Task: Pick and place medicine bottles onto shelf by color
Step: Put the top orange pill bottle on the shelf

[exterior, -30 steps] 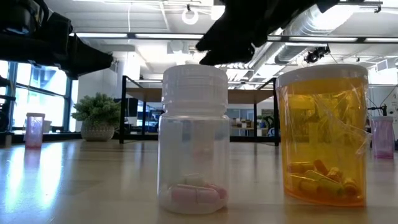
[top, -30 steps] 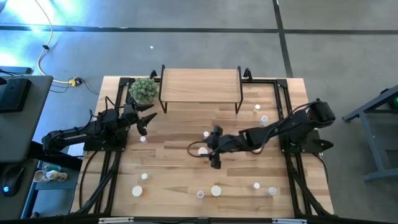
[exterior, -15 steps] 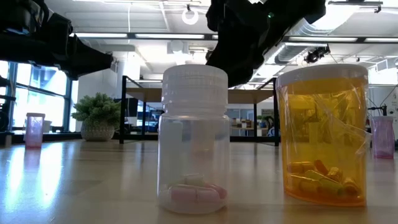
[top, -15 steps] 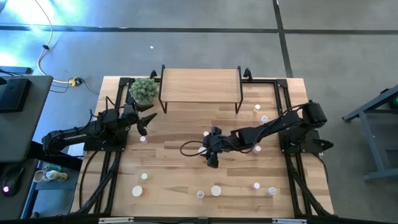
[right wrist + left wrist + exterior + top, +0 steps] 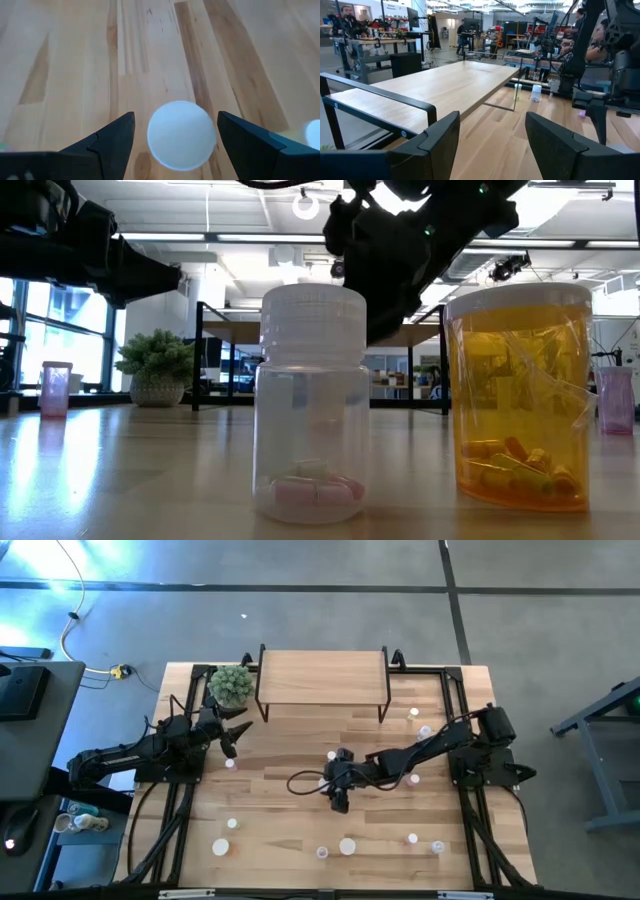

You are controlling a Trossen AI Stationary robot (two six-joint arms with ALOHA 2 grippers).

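Note:
A white-capped bottle (image 5: 181, 135) stands upright mid-table (image 5: 324, 783). My right gripper (image 5: 175, 142) hovers open over it, one finger on either side of the cap, touching nothing; it slants down from the table's right (image 5: 334, 780). In the low view a whitish bottle (image 5: 312, 405) and an orange bottle (image 5: 520, 395) stand near the front edge. Several more bottles are scattered across the table. The shelf (image 5: 322, 675) stands at the far edge. My left gripper (image 5: 236, 735) waits open at the left, pointing level toward the shelf (image 5: 435, 85).
A potted plant (image 5: 231, 685) stands left of the shelf. A pink bottle (image 5: 229, 762) sits close to my left gripper, and another bottle (image 5: 332, 755) stands just beyond my right gripper. Black frame rails (image 5: 470, 800) run along both table sides.
My right gripper has come down toward the white-capped bottle at mid-table and tipped further downward, staying open.

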